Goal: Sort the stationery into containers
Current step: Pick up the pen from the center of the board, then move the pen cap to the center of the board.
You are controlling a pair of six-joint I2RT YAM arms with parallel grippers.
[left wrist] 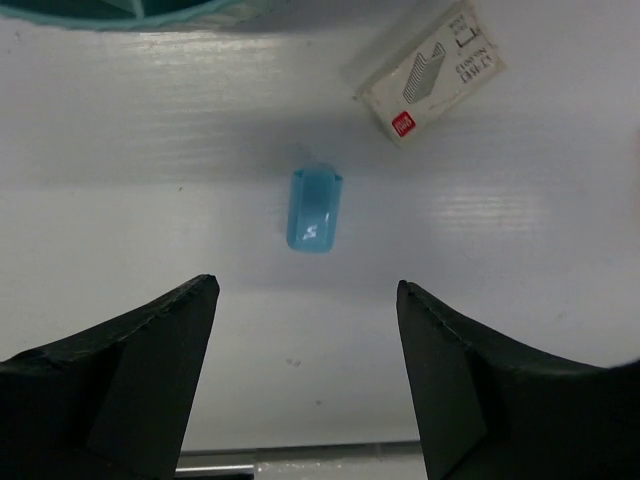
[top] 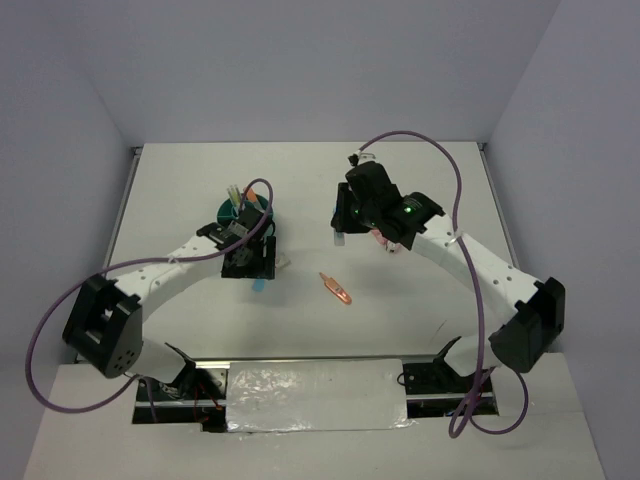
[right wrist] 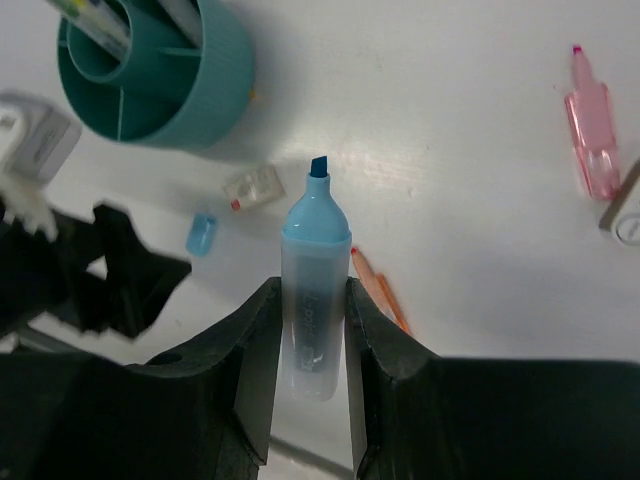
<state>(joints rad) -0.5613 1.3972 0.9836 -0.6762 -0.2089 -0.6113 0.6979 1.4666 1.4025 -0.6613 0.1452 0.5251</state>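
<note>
White arms (top: 170, 272), black joints (top: 105, 325), purple cables (top: 405, 133)

White table (top: 300, 180), silvery sheet (top: 315, 395) at its near edge, pale walls (top: 300, 60)

A white table (top: 420, 190) carries a round teal organizer (right wrist: 225, 60) standing upright. Just beside the organizer, on its near side, lie a small whitish printed box (left wrist: 432, 72) and a short blue cap (left wrist: 315, 210), apart from each other. An orange marker (top: 337, 289) lies farther to the organizer's near right. A pink marker (right wrist: 592, 135) lies well apart on the organizer's right.
</note>
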